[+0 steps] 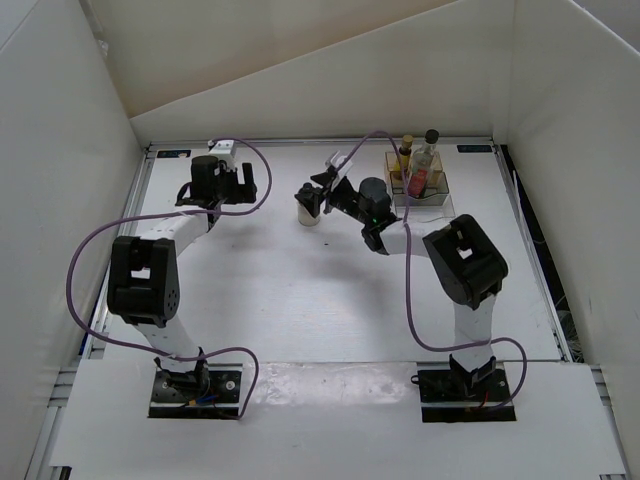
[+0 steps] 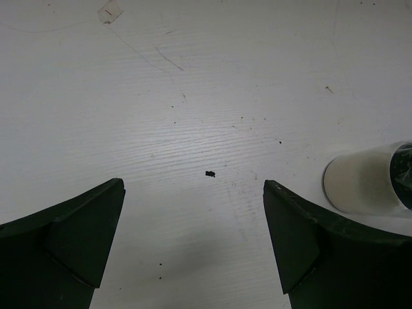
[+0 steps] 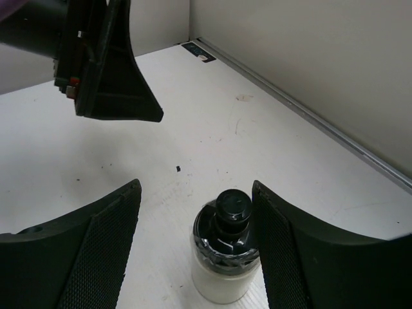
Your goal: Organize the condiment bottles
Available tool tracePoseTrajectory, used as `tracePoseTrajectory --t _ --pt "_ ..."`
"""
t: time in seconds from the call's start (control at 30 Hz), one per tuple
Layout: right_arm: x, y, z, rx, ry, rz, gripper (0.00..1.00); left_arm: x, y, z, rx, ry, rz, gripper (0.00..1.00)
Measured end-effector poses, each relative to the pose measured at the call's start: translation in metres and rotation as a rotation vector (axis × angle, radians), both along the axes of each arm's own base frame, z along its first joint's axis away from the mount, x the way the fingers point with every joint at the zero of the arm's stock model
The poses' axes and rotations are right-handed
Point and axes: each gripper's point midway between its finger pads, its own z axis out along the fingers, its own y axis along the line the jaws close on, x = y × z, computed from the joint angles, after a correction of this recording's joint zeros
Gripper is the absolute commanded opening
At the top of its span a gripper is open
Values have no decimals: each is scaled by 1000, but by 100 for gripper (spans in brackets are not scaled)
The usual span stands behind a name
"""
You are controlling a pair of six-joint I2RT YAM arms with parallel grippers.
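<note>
Bracketing the squat jar (image 3: 225, 257), the right claw (image 3: 196, 187) gapes, gripping nothing; left claw (image 2: 193, 183) open, empty; two bottles (image 1: 425, 160) already stand in the rack (image 1: 437, 197), upper right.

left wrist | jar (image 2: 364, 180) cut by right edge; top | racked bottles (image 1: 425, 165) too small to count, perhaps three

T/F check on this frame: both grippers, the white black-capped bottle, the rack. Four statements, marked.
1. The right gripper has its jaws open, one on either side of the white bottle. True.
2. The left gripper holds a bottle. False: it is open over the table, with nothing between its fingers.
3. The white bottle lies on its side. False: it stands upright on the table, black cap up.
4. The tall clear bottle stands in the rack. True.
</note>
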Motion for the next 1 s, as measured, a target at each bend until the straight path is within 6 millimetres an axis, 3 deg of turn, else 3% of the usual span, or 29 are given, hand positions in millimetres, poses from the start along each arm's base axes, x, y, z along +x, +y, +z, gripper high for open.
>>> tracePoseTrajectory --t 0.43,0.6,0.73,0.77,0.97,1.0 --pt "27 14 -31 -19 73 17 71 4 4 -3 -18 2 5 100" --pt "36 21 -45 -39 95 21 64 5 9 -3 -18 2 15 100" --pt "39 21 -51 -55 98 13 45 6 15 -3 -19 1 27 100" --pt "40 21 -50 -58 92 10 37 6 16 -3 -19 2 28 100" --pt "46 16 -50 -75 65 -13 15 6 20 -3 -20 1 36 100" --pt "46 16 -50 -76 63 -15 1 6 20 -3 -20 2 35 100"
